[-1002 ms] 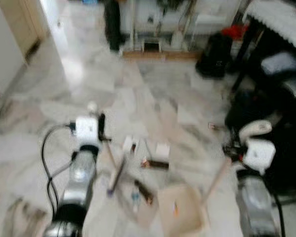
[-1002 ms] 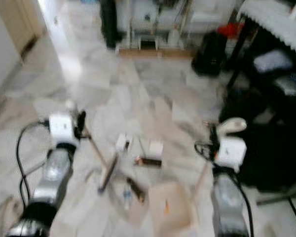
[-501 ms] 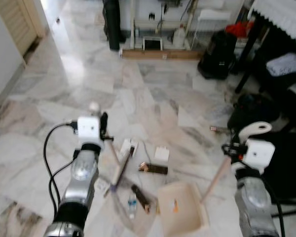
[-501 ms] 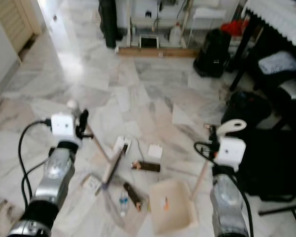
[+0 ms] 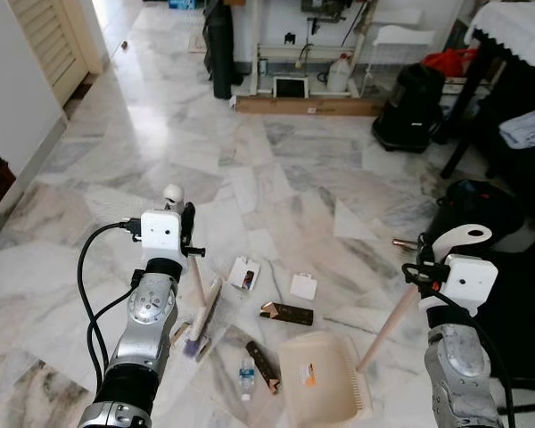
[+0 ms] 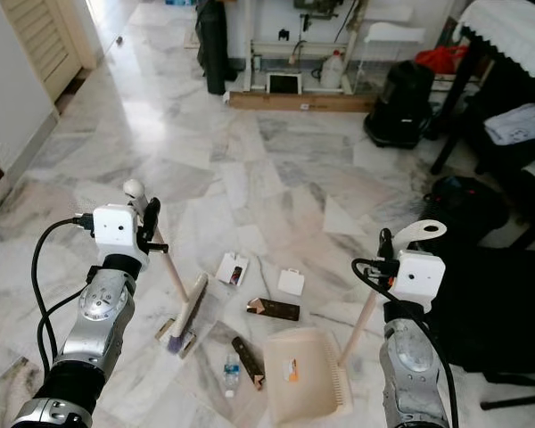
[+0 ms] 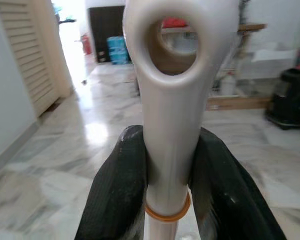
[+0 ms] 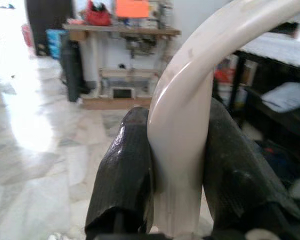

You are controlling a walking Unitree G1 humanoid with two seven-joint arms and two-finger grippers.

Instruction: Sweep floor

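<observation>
With the left gripper [image 7: 167, 190] clamped on the broom [image 6: 185, 316] and the right gripper [image 8: 177, 185] on the dustpan [image 6: 303, 374], lower centre, a hasty stroke could scatter 5 litter pieces past the pan.

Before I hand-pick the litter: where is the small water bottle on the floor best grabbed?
Grip the small water bottle across its middle, coming from straight above. It appears to lie flat on the marble floor, and the brown wrapper lies close beside it.
</observation>
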